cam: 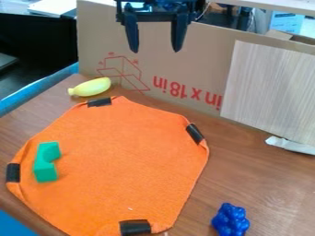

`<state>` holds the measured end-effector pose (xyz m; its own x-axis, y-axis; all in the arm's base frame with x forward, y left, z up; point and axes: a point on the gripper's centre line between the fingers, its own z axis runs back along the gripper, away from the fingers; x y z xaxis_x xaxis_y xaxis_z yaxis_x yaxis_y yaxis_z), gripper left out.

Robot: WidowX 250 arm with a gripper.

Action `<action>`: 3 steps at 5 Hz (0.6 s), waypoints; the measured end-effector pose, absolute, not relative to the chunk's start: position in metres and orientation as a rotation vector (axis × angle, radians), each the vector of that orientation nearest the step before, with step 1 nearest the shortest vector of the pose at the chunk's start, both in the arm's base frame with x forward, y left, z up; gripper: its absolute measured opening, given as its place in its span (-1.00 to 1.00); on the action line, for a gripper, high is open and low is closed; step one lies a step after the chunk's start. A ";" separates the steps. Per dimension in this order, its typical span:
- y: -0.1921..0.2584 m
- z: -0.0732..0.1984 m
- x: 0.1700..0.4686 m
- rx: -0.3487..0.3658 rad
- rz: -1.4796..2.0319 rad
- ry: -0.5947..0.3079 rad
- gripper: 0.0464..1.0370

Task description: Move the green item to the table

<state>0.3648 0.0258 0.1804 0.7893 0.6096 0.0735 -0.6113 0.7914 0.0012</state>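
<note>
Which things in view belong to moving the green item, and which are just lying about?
Job:
- green block, on the orange cloth
- table, the destination
- gripper

Lying about:
- yellow banana-shaped item
- blue bumpy cluster
- cardboard
- wood-grain panel

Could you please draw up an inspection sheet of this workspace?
Surface: brown table, partly covered by an orange cloth with black tape at its edges.
Job's things: green item on the cloth, toward the picture's left; not yet on the bare table.
Clutter: yellow toy beyond the cloth; blue knobbly piece at lower right; white scrap by the pale panel.
Gripper: at the top, jaws apart, nothing between them.
Cables: nothing seen for certain.
Surroundings: cardboard standing behind the table.
</note>
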 end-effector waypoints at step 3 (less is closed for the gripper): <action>0.064 0.131 0.306 -0.095 0.598 -0.008 0.93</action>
